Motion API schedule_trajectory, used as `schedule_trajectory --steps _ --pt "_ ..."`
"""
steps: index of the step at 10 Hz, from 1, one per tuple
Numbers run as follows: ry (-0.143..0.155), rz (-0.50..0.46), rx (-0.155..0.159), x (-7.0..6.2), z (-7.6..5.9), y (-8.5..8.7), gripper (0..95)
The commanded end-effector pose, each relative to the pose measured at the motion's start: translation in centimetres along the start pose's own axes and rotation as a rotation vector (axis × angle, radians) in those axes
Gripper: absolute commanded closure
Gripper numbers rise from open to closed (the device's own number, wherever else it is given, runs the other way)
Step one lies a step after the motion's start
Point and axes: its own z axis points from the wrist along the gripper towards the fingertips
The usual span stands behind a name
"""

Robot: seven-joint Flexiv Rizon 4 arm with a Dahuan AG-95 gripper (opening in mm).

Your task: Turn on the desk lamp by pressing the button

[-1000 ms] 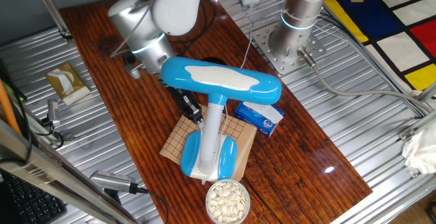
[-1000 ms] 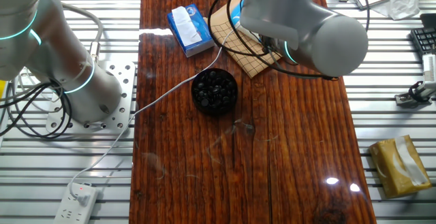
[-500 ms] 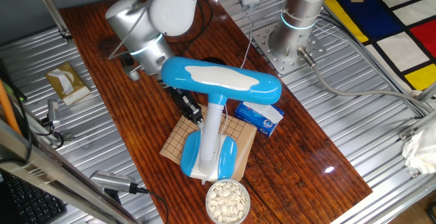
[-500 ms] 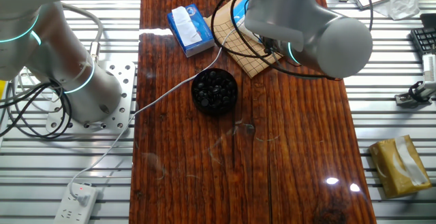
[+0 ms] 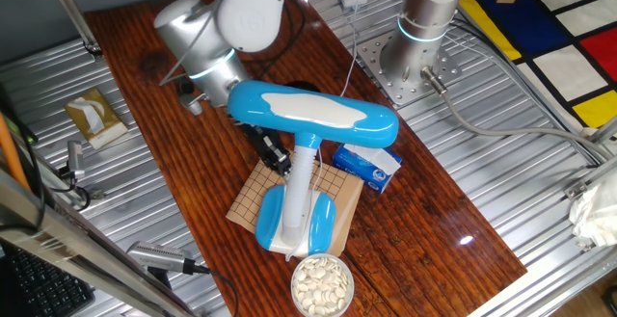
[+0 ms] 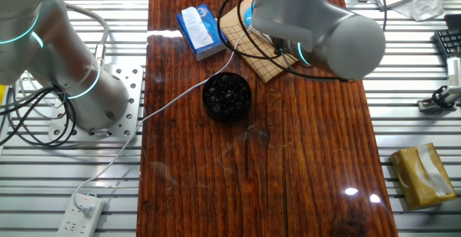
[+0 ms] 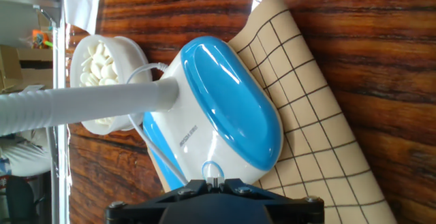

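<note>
Desk lamp (image 5: 310, 115) on gridded mat (image 7: 320, 142), base (image 7: 225, 115) just ahead of gripper (image 5: 273, 153).
Left to right: bowl of white pieces (image 7: 102, 67), stem, base. Finger spread: cannot tell. Best lowered squarely onto button, pressed gently without tipping lamp.

The robot arm (image 5: 217, 28) shifted slightly back toward the desk lamp (image 5: 308, 115).

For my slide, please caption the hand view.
Gripper poised at the desk lamp base on a gridded board.
</note>
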Motion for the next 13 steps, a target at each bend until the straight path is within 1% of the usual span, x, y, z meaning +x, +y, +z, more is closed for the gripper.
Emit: schedule_trajectory --steps 1,4,7,10,13 --pt "-0.004 0.0 0.003 0.1 0.3 0.1 95.0" --pt "-0.008 0.001 0.006 0.1 1.1 0.4 95.0" --pt "-0.009 0.002 0.009 0.1 1.6 0.5 95.0" --pt "-0.022 0.006 0.013 0.1 2.5 0.8 95.0" --pt "-0.027 0.009 0.016 0.0 3.0 0.9 95.0"
